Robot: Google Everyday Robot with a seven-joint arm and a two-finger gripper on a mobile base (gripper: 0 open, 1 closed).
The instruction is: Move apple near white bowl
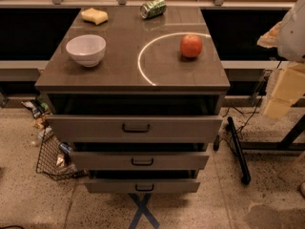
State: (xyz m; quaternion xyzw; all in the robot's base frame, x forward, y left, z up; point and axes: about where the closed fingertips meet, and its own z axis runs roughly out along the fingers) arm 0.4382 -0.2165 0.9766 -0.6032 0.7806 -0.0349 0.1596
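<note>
A flat, glossy grey-brown cabinet top [119, 70] with squared edges is seen from above and in front; a thin white arc [145, 56] is marked on its right half. Below the front edge, three grey drawer fronts [136, 127] with dark bar handles are stacked, a dark gap showing above each. The cabinet is set on a speckled stone-like floor [28, 204]; a blue tape cross [143, 213] is stuck to the floor before it, a dark wire basket [50, 157] holding litter is placed at its left foot, and a black bar [237, 149] with cables lies to its right.

The smooth, round red-orange apple [191, 46] is set on the right half of the top, inside the arc and near the right edge; the plain glossy white round bowl [86, 49] is set on the left half, near the left edge; the two are well apart, with a broad stretch of bare top between them. At the back edge, a porous yellow sponge [94, 16] lies on the left and a crushed green metal can [153, 8] lies on its side near the middle; both are apart from the bowl and the apple.

The cream-coloured gripper [280, 97] is held off the cabinet's right side, below a white arm casing [293, 27], well apart from the apple; it is parted wide; nothing is seen in its hold.
</note>
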